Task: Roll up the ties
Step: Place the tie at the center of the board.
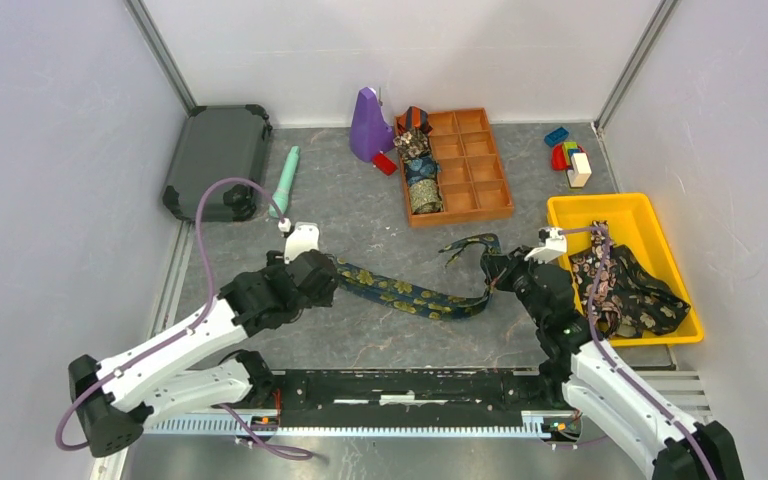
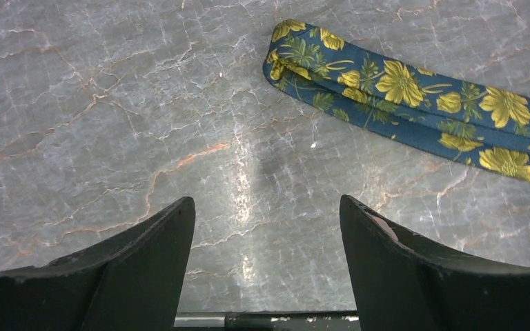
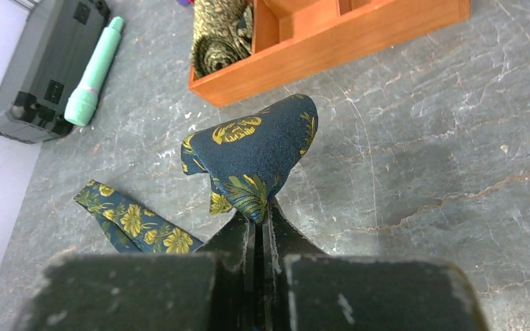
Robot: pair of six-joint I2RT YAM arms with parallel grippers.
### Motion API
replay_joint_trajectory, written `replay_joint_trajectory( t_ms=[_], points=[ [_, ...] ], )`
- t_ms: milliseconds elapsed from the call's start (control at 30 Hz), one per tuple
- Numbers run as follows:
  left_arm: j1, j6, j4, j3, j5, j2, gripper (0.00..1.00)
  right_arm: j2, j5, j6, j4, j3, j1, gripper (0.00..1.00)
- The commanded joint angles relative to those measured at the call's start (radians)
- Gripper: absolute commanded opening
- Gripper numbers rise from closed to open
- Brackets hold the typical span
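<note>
My right fingers (image 3: 238,238) pinch one end of the long navy yellow-flowered fabric necktie (image 1: 410,296) lying across the grey marbled worktop (image 1: 380,345). It looks limp and light; my spread left fingers (image 2: 145,265) should take its folded other end.

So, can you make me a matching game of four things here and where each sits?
1. blue fabric tie with yellow flowers
2. mint-green plastic stick
3. small rolled patterned ties
4. loose dark floral ties

A. in yellow plastic bin
B. beside dark grey case
C. pinched in right gripper
D. in orange wooden tray

Pairs: 1-C, 2-B, 3-D, 4-A
</note>
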Motion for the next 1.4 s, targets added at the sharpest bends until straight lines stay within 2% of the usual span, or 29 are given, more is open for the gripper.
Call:
replay_joint_trajectory(
  t_ms=[0, 133, 267, 567, 833, 967, 1033, 1100, 1167, 1367],
  points=[
    [0.08, -0.06, 0.147, -0.023, 0.026, 0.06, 0.81, -0.075, 0.015, -0.047, -0.005, -0.017, 0.002, 0.0],
    [0.222, 0.005, 0.31, -0.054, 0.19, 0.143, 0.78, -0.146, 0.027, -0.039, -0.02, -0.098, 0.003, 0.0],
    [0.351, 0.046, 0.476, -0.093, 0.356, 0.239, 0.73, -0.185, -0.006, -0.004, 0.04, -0.21, 0.003, 0.0],
    [0.493, 0.075, 0.662, -0.112, 0.442, 0.396, 0.65, -0.233, -0.03, -0.044, 0.076, -0.279, 0.003, 0.0],
    [0.56, 0.062, 0.783, -0.159, 0.525, 0.494, 0.53, -0.264, -0.018, -0.087, 0.049, -0.276, 0.003, 0.0],
    [0.577, 0.054, 0.846, -0.194, 0.551, 0.516, 0.41, -0.267, -0.018, -0.089, 0.051, -0.281, 0.002, 0.0],
    [0.583, 0.059, 0.877, -0.205, 0.569, 0.522, 0.32, -0.265, -0.021, -0.089, 0.067, -0.287, 0.002, 0.0],
    [0.588, 0.065, 0.897, -0.212, 0.591, 0.51, 0.18, -0.256, -0.029, -0.094, 0.094, -0.291, 0.002, 0.0],
    [0.59, 0.061, 0.88, -0.217, 0.588, 0.464, 0.09, -0.234, -0.041, -0.098, 0.139, -0.288, 0.002, 0.0],
    [0.591, 0.032, 0.731, -0.241, 0.412, 0.142, 0.02, -0.115, -0.081, -0.126, 0.343, -0.23, 0.003, 0.0]
  ],
)
